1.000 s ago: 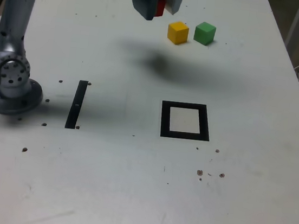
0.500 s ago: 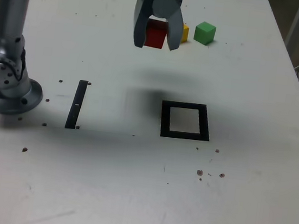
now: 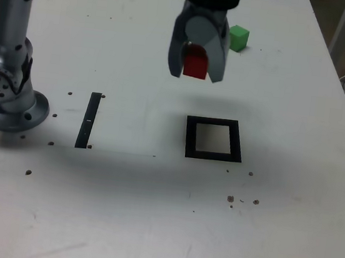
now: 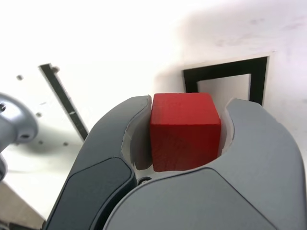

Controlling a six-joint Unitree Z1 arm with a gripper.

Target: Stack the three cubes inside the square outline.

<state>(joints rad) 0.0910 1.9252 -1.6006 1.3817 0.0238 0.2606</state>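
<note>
While our gripper (image 3: 195, 71) pinches the red cube (image 3: 196, 63), the square outline (image 3: 192, 137) at its five o'clock has no cubes; all three need stacking.

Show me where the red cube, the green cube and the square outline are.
Red cube (image 4: 184, 143): wrist view, front face.
Green cube (image 3: 239, 39): exterior view, side face.
Square outline (image 3: 212, 156): exterior view, lower border.

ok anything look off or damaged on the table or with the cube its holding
Nothing looks spilled or knocked over. The red cube sits squarely in the gripper. Only small dark marks pit the white table, perhaps holes or chips.
</note>
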